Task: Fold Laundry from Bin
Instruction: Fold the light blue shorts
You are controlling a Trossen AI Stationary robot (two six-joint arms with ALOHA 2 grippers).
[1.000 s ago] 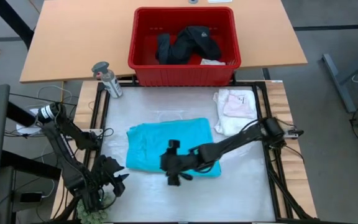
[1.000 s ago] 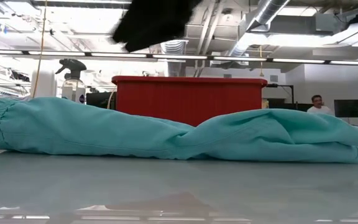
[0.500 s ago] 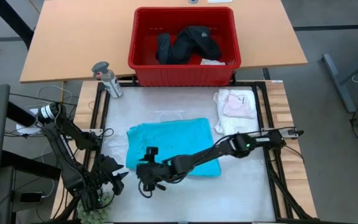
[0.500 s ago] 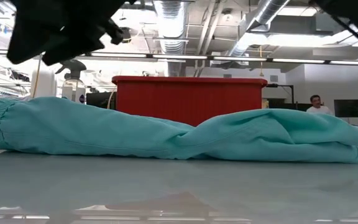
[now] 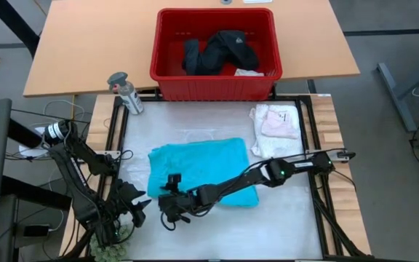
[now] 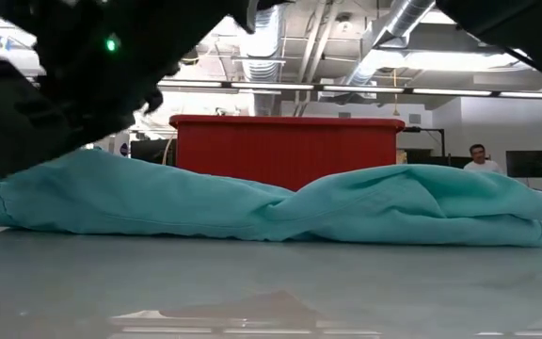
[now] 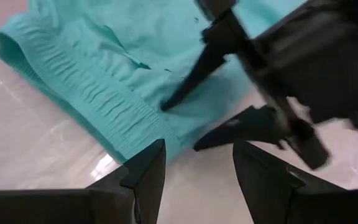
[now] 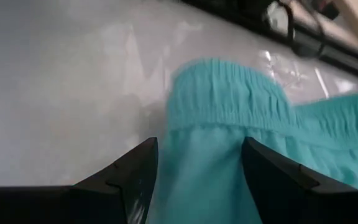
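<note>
The turquoise shirt [image 5: 198, 177] lies folded flat in the middle of the pale work mat [image 5: 282, 225], its gathered, elasticated hem turned toward the near left corner. From table height it reads as a long low mound [image 6: 280, 209] stretching across the mat.

The right gripper [image 5: 169, 209] has reached across from the right side and sits at the shirt's near left corner. Its fingers [image 8: 124, 177] stand apart, straddling the ribbed hem [image 8: 225, 102] without pinching any cloth, so it holds nothing. In the left wrist view one of its fingertips [image 7: 188, 78] hovers over the turquoise fabric while the other hovers over the bare mat just beside the edge.

The left gripper [image 5: 138, 209] waits near the left edge of the mat, close to the right one, its fingers [image 7: 146, 177] parted and empty.

To the right of the shirt, at the far right of the mat, rests a pale pink-white piece [image 5: 275, 125] in a loose heap. Beyond the mat, the red bin [image 5: 167, 76] stands on the wooden table [image 5: 86, 44], with black clothing [image 5: 220, 49] and a scrap of white [image 5: 249, 71] inside. A spray bottle [image 5: 124, 91] stands left of the bin.

A person [image 6: 481, 158] sits far off in the room behind. No label or writing can be read anywhere.
</note>
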